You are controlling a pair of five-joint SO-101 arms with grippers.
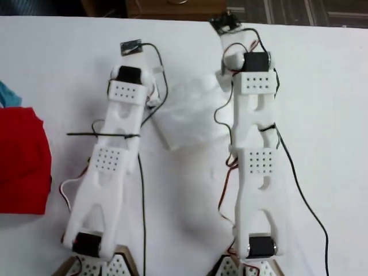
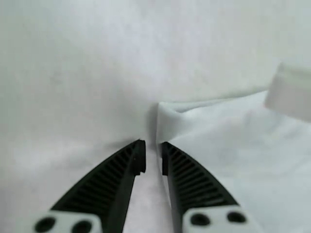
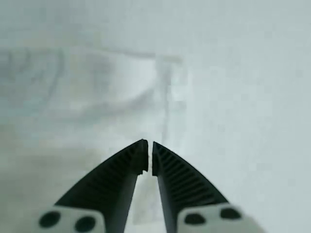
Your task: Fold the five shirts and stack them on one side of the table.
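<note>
A white shirt [image 1: 190, 112] lies folded into a flat, roughly square shape on the white table between my two arms. In the left wrist view my left gripper [image 2: 153, 155] is open by a narrow gap, its tips right at a folded corner of the white shirt [image 2: 218, 145], with nothing between them. My right gripper [image 3: 150, 155] rests on the white shirt [image 3: 97, 92], its fingers almost together; a crease in the cloth runs into the tips, so it looks shut on the fabric. At the table's left edge lies a folded red shirt [image 1: 20, 161] with a bit of blue shirt [image 1: 7, 95] behind it.
Both arms [image 1: 115, 155] [image 1: 256, 144] stretch away over the table, with black cables trailing beside them. A dark strip of floor and furniture [image 1: 172, 7] runs behind the table's far edge. Bare tabletop [image 1: 333, 115] lies to the right.
</note>
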